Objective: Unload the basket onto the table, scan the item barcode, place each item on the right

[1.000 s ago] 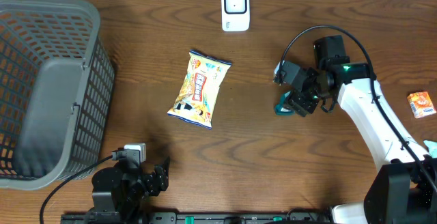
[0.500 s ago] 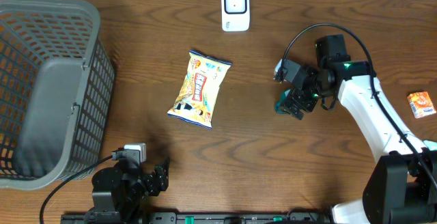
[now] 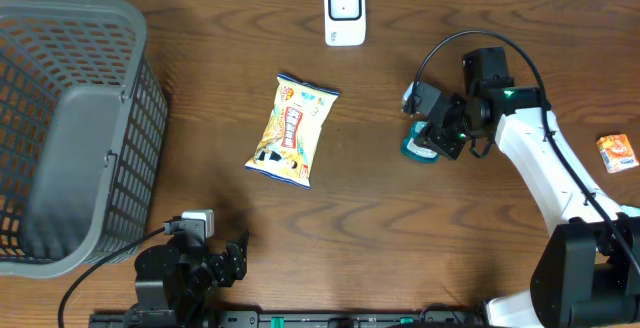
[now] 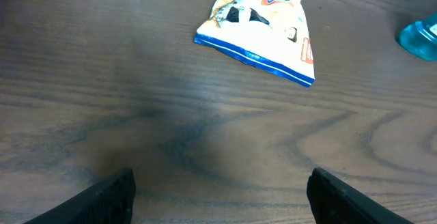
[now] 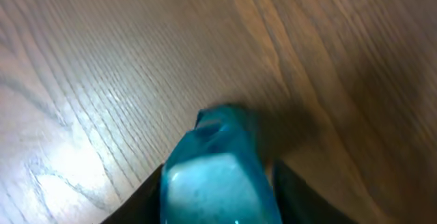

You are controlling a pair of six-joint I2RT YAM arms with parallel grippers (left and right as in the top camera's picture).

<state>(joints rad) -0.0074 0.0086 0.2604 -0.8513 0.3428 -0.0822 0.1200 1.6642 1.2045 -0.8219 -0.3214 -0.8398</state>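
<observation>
A small teal blue item (image 5: 217, 176) sits between the two dark fingers of my right gripper (image 5: 217, 203), which press against both of its sides well above the wood. From above, the item (image 3: 411, 149) shows at the tip of the right gripper (image 3: 428, 144), right of the table's middle. The white barcode scanner (image 3: 345, 12) stands at the far edge. Near the front edge my left gripper (image 4: 220, 200) stays open with only bare wood between its fingers.
A yellow snack bag (image 3: 293, 130) lies flat in the middle, also ahead of the left gripper (image 4: 263, 26). A grey mesh basket (image 3: 70, 128) fills the left side. A small orange packet (image 3: 617, 152) lies at the far right.
The right jaws have closed in on the teal item, and the right wrist has shifted slightly toward the far edge. The left arm has not moved.
</observation>
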